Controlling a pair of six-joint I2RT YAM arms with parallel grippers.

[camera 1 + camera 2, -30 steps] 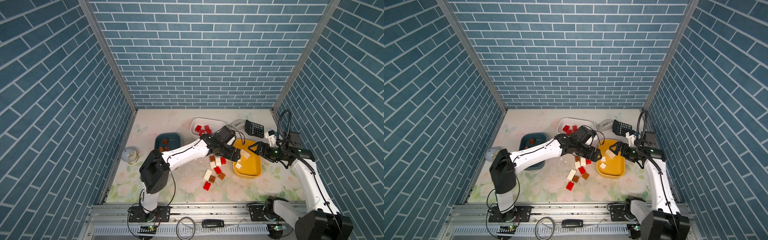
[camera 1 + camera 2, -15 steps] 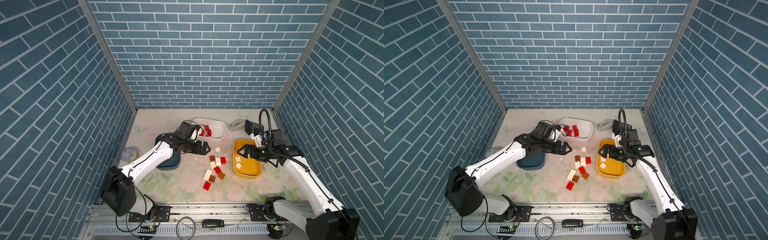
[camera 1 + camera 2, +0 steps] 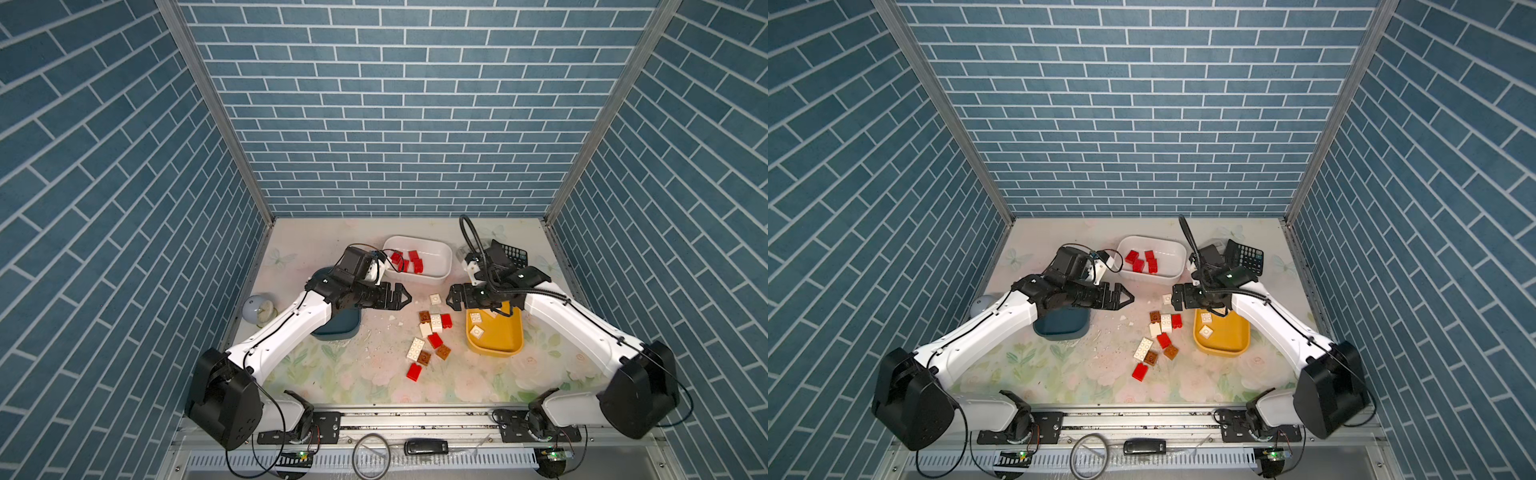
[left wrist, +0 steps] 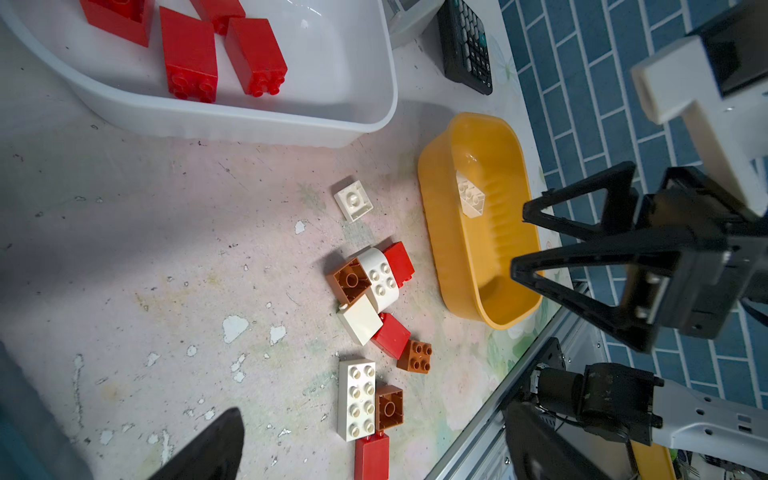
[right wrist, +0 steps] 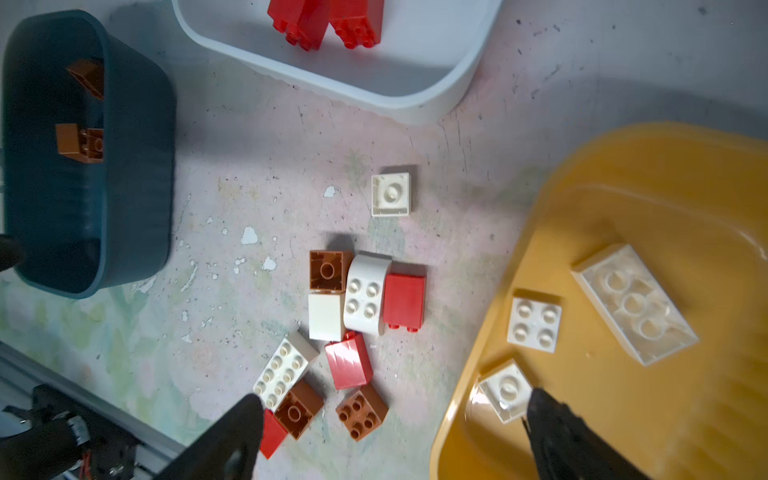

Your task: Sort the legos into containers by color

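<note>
Walls [image 3: 399, 124] of blue brick enclose chipped floral tabletop [image 3: 353, 374]

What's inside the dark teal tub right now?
In the right wrist view the teal tub holds only brown bricks, at least two. Its dark far end is unclear, and in both top views the left arm covers most of it.

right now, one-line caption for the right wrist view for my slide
Open right gripper framing loose legos between the white tub, teal tub and yellow tub.
</note>
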